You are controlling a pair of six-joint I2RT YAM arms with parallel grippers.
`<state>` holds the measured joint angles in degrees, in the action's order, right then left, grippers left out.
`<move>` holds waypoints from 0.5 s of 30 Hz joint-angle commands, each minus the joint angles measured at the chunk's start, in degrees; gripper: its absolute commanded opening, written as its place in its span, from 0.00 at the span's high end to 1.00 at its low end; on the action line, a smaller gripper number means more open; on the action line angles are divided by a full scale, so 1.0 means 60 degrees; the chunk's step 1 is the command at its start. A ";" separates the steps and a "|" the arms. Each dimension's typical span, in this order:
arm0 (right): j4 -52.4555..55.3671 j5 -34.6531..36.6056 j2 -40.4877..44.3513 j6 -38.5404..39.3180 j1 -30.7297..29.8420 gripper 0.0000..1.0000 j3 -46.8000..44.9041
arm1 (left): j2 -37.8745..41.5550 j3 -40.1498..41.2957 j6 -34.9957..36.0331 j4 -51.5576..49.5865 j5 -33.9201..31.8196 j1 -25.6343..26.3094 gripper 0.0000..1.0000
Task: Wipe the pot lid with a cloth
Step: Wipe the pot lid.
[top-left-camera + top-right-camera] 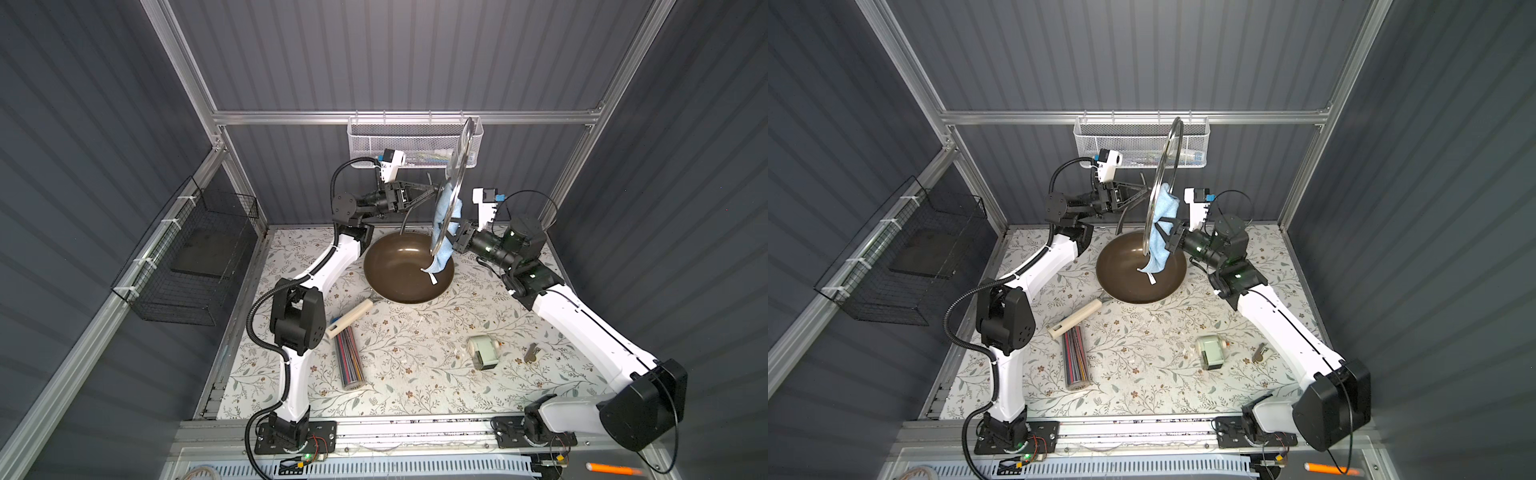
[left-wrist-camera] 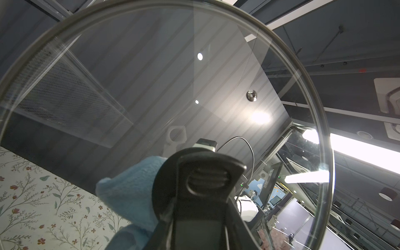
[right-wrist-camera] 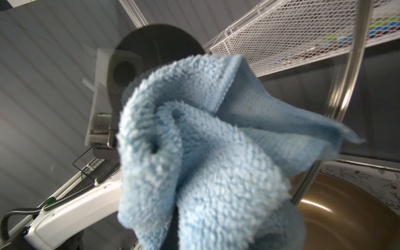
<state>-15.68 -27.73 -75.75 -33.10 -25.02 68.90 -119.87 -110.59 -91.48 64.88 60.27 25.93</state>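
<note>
The left gripper (image 1: 428, 193) is clamped on the handle (image 2: 201, 194) of the lid (image 1: 454, 174). It holds the lid on edge over the pan (image 1: 399, 278), in the upper middle of both top views, I think to free its underside. The right gripper (image 1: 456, 230) is closed on the cloth (image 1: 444, 249), which seems pressed to that face.

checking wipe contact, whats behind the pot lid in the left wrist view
Through the clear pot lid, the blue cloth shows at its far face, with the grey ribbed wall beyond. The lid's black handle hides the right gripper's hold on the cloth.
</note>
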 commanded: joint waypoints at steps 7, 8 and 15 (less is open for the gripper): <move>0.0123 -0.0962 0.0889 0.0920 -0.0680 1.00 0.0701 | -0.0178 -0.0411 0.0480 0.0439 -0.0918 0.0376 1.00; 0.0199 -0.0935 0.0891 0.1094 -0.0679 1.00 0.0859 | -0.0163 -0.0344 0.0418 0.0519 -0.0894 0.0380 1.00; -0.0074 -0.1096 0.0452 0.1631 -0.0680 1.00 0.2014 | 0.0097 0.0308 0.0202 0.0957 -0.0826 0.0446 1.00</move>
<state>-11.81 -29.67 -72.31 -25.89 -27.40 76.90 -121.16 -109.12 -91.57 65.28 58.48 26.48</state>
